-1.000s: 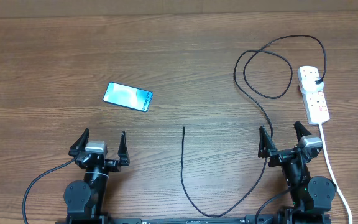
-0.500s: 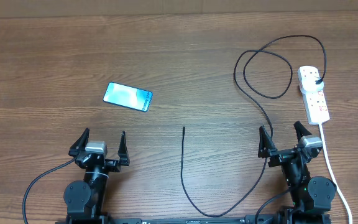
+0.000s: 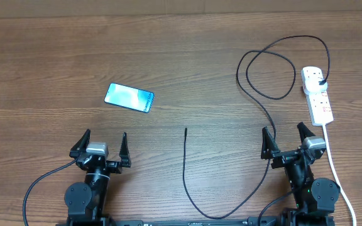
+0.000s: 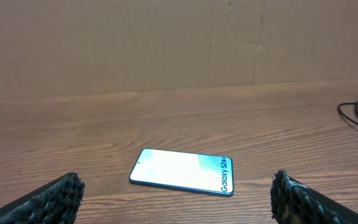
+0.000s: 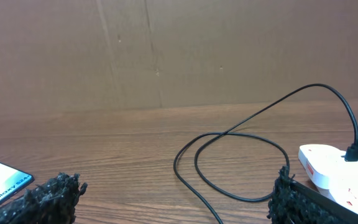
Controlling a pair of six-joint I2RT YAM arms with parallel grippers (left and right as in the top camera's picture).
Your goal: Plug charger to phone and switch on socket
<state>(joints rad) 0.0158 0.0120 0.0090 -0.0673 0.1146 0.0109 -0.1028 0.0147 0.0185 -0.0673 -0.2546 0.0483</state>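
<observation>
Left arm: crouched low at the near edge, left gripper (image 3: 104, 134) pointing far, knobbly black fingers (image 4: 50, 200) splayed wide, nothing between them.
Right arm: same crouch at near right, right gripper (image 3: 282, 129) released and empty.
Phone (image 3: 129, 97): slim glossy rectangle, screen lit, flat on the wood-grain table (image 3: 168, 50) just beyond the left gripper.
Charger (image 3: 185, 164): thin black cable, looped far right, plug seated in the socket, free tip lay mid-table between the arms.
Socket (image 3: 317, 94): white plastic strip, far right.

Wooden table (image 3: 168, 56), brown, grain running side to side. Behind far edge, plain brown wall (image 4: 104, 43), upright, flat, crossed by vertical seams and few small marks.
</observation>
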